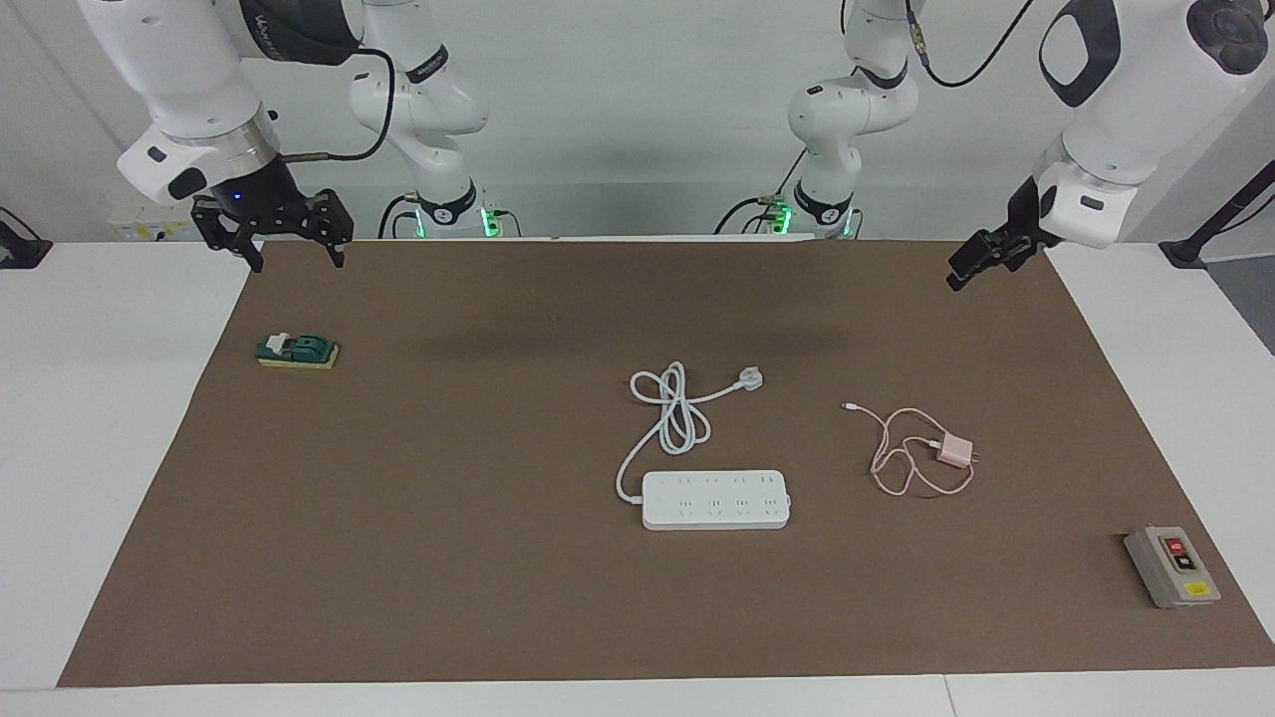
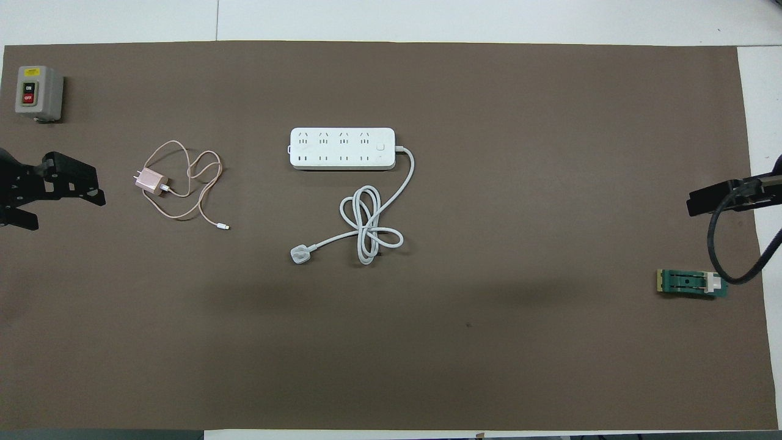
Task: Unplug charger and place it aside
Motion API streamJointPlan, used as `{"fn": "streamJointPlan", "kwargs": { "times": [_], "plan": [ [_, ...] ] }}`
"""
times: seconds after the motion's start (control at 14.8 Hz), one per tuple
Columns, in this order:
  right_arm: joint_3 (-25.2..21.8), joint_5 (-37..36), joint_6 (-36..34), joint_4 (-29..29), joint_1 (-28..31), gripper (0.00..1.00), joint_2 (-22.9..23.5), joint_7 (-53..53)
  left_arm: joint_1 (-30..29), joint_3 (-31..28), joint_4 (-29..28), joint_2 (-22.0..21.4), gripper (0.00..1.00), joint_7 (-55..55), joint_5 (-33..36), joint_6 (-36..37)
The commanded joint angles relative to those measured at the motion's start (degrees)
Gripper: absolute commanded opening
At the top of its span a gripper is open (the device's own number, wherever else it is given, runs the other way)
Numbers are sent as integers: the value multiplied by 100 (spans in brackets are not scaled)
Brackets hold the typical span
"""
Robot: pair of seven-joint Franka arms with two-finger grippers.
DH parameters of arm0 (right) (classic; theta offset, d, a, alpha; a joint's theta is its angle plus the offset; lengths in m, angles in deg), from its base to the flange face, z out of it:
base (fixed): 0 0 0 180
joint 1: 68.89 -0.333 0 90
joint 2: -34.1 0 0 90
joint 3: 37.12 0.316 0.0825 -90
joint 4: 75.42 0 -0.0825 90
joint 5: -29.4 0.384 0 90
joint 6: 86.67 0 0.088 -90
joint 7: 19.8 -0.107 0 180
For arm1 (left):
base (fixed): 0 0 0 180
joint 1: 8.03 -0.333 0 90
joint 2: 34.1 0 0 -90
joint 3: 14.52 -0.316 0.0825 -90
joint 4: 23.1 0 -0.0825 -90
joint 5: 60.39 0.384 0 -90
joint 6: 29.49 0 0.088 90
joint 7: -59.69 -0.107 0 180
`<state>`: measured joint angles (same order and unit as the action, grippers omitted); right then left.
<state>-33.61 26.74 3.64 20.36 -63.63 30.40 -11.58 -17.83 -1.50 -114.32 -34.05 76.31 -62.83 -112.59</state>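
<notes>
The charger point(image 1: 954, 451) point(image 2: 149, 181), a small pale pink cube with a thin looping pink cable, lies flat on the brown mat. It is not plugged into anything. It rests well apart from the white power strip point(image 1: 715, 500) point(image 2: 342, 148), toward the left arm's end of the table. My left gripper point(image 1: 964, 274) point(image 2: 64, 211) hangs open and empty above the mat's edge at that end. My right gripper point(image 1: 296, 259) point(image 2: 702, 201) is open and empty, raised over the mat's edge at the right arm's end.
The power strip's thick white cord point(image 1: 672, 413) coils on the robots' side of it and ends in a loose plug point(image 1: 749, 378). A grey switch box point(image 1: 1170, 566) point(image 2: 38, 91) sits in the mat's corner past the charger. A small green and yellow device point(image 1: 297, 350) point(image 2: 690, 283) lies under the right gripper.
</notes>
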Motion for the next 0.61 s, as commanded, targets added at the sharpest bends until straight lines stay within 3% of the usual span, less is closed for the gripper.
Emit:
{"fn": "streamJointPlan", "kwargs": {
  "times": [0.0, 0.54],
  "plan": [
    [106, -86, 172, 152, 159, 100, -52, 136, 347, -151, 393, 65, 100, -675, 278, 277],
    [71, 46, 58, 55, 212, 100, 124, -57, 374, -116, 527, 259, 100, -941, 288, 312]
  ]
}}
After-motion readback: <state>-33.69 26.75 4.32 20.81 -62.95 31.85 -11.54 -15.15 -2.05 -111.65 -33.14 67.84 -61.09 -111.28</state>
